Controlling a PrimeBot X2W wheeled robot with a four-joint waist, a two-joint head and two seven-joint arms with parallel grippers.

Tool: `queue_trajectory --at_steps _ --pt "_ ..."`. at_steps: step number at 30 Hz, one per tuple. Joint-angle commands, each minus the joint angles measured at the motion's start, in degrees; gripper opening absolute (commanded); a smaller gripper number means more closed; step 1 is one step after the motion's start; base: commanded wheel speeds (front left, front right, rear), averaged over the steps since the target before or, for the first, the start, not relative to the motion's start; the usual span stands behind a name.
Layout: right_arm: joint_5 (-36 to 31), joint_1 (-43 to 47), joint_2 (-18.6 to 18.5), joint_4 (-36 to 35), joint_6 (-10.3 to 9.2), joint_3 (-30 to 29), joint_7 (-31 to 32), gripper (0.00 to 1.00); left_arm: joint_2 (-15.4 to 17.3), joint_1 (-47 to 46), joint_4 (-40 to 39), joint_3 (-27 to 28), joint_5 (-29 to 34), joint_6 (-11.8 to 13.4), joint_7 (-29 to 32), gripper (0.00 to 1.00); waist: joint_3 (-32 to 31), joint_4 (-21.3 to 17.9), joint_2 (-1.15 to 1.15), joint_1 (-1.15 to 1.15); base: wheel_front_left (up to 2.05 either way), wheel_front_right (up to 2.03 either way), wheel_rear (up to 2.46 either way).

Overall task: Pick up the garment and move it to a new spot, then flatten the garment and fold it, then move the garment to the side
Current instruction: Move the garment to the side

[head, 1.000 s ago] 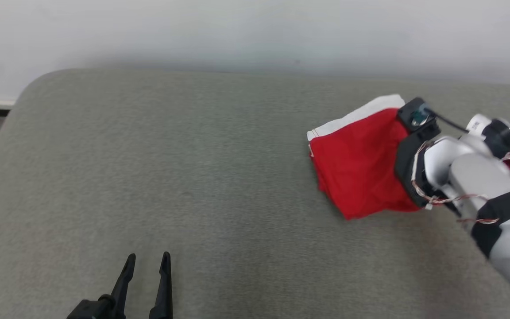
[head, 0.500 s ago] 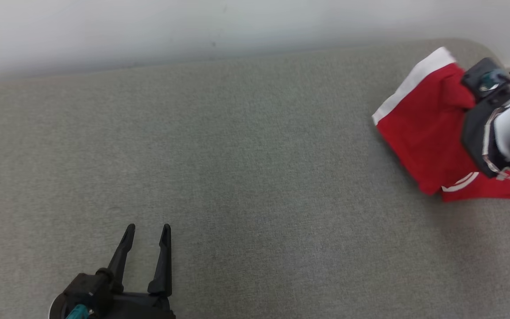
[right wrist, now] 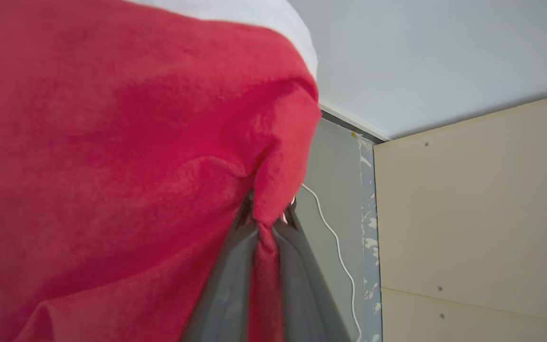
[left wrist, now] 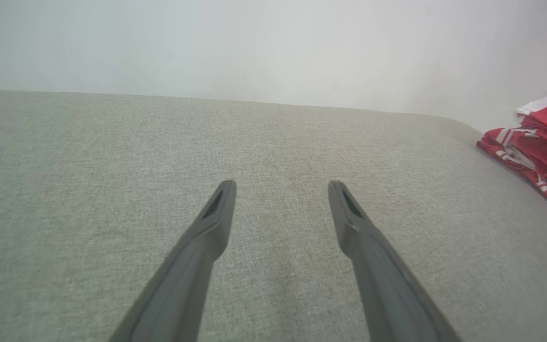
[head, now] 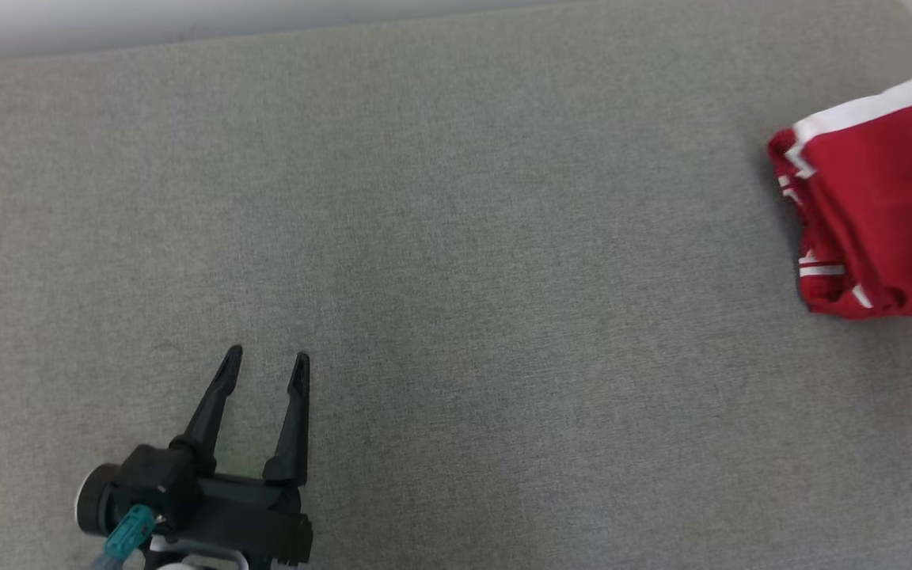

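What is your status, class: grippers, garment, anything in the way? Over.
Left gripper open, empty. Right gripper shut on folded white-trimmed red fabric garment, at right end of grey fabric surface. Nothing seen in the way.

Left gripper (head: 267, 358) jaws apart; right gripper (right wrist: 268, 213) jaws pinched.

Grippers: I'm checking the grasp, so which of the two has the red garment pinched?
The right gripper: it is shut on a fold of the red garment. The left gripper stands open over the grey cushion, apart from it.
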Motion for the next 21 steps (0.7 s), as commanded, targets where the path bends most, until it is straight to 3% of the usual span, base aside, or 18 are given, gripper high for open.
queue_trajectory --at_steps 1,2,3,5,14,21 --pt "-0.72 0.76 -0.14 1.34 -0.17 -1.22 -0.97 0.00 0.49 -1.00 -0.28 -0.22 0.57 -0.32 0.01 1.00 1.83 0.89 -0.01 -0.01 0.00 0.00 0.00" --pt "-1.36 0.68 -0.13 2.77 -0.17 -2.53 -1.93 0.00 0.66 -1.41 -0.37 -0.33 0.70 -0.31 0.01 1.00 2.33 1.12 -0.01 -0.01 0.00 0.00 0.00" --pt "-1.93 0.76 0.21 4.21 -0.17 -3.73 -2.92 0.22 0.87 -1.86 -0.45 -0.39 0.83 -0.42 0.01 1.00 2.66 1.28 -0.01 -0.01 0.00 0.00 0.00" --pt "-3.16 0.93 1.44 7.12 -0.17 -6.11 -4.20 1.00 1.25 -2.64 -0.76 -0.35 1.04 -0.59 0.01 1.00 3.27 1.45 -0.01 -0.01 0.00 0.00 0.00" --pt "-5.49 3.35 7.64 14.55 -0.16 -17.27 -16.71 1.00 1.24 -3.32 -0.64 0.82 0.82 -0.68 0.01 1.00 0.43 2.00 -0.01 -0.01 0.00 0.00 0.00" --pt "-3.04 9.49 14.12 13.15 -0.16 -24.39 -30.18 1.00 0.41 -0.57 0.21 3.16 -0.49 -0.58 0.01 1.00 -5.53 2.15 -0.01 -0.01 0.00 0.00 0.00"
